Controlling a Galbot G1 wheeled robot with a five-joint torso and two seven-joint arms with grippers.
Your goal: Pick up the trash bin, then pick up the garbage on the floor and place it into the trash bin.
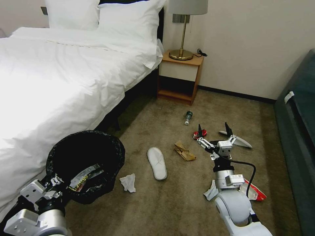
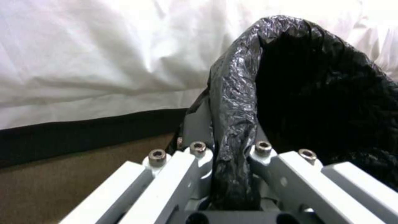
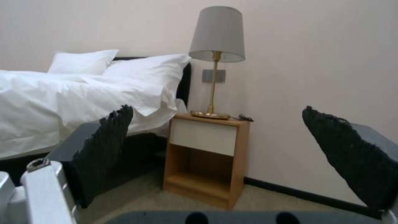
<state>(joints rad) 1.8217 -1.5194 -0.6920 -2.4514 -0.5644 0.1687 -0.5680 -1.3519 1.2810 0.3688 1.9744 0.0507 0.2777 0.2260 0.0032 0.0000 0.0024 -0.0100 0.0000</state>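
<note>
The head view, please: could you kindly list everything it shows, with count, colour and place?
bin: one, black-lined, beside the bed, held up at its rim
wrapper: one, inside the bin
slippers: two, white, one mid-floor, one beyond the right tool
tissues: two, white, one near the bin, one by the right arm
paper bag: one, brown, mid-floor
can: one, red, on the carpet by the right tool
bottle: one, green, near the nightstand
snack packet: one, red-white, right floor
bed: one, white
nightstand: one, wooden
lamp: one, brass
left tool: shut on the bin
right tool: open, above the floor
</note>
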